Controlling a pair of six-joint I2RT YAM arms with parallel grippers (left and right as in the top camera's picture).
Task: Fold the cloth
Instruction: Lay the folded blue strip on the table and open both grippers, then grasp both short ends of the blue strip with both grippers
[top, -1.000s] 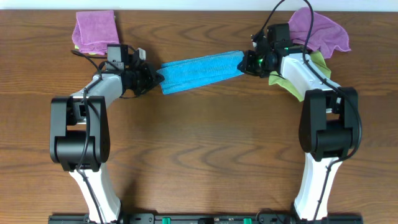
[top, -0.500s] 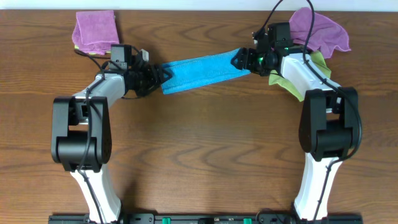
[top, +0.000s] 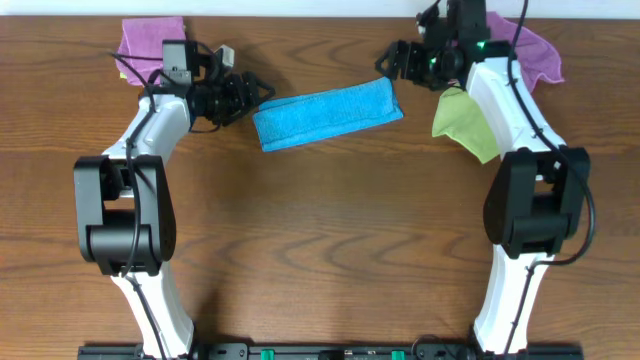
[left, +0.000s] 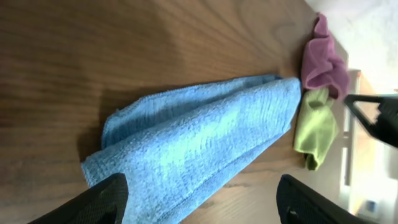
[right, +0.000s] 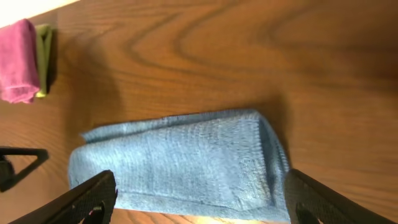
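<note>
The cloth (top: 325, 112) is a sky-blue strip, folded lengthwise, lying slack and slightly slanted on the wooden table (top: 320, 230) near the far edge. My left gripper (top: 252, 95) hovers open just off its left end and touches nothing. My right gripper (top: 388, 62) is open too, above and behind the cloth's right end. In the left wrist view the cloth (left: 199, 143) spreads between and beyond the black fingers (left: 106, 199). The right wrist view looks down on the cloth (right: 180, 165), with its folded edge at the right, between my spread fingers (right: 93, 196).
A purple cloth (top: 150, 45) lies folded at the far left, behind my left arm. Another purple cloth (top: 535, 50) and a yellow-green cloth (top: 470, 125) lie at the far right, under my right arm. The table's far edge runs close behind both grippers.
Both grippers were shut on the cloth's ends, stretching it taut. They have opened, let go and drawn back toward the far edge; the cloth has settled slack on the table.
</note>
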